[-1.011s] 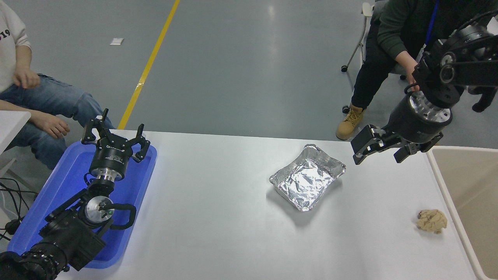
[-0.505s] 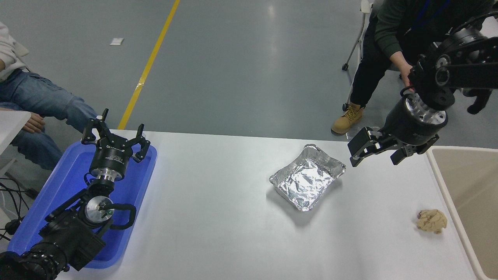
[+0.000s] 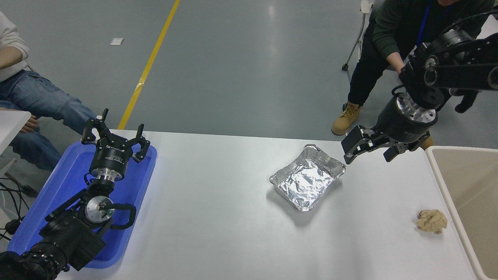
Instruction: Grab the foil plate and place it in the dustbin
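White counter (image 3: 218,217) on a grey floor (image 3: 241,66) crossed by a yellow line (image 3: 149,64). The foil plate (image 3: 307,177) lies flat right of the counter's centre, empty. The right end effector (image 3: 367,149), fingers spread and holding nothing, hangs just beyond the plate's far right corner, apart from it. The dustbin (image 3: 465,202) stands at the counter's right edge; a crumpled paper ball (image 3: 432,221) rests near its rim. The left end effector (image 3: 114,142), also spread and empty, sits over a blue tray (image 3: 58,194) at lower left. Two seated people (image 3: 393,35) occupy the far side.
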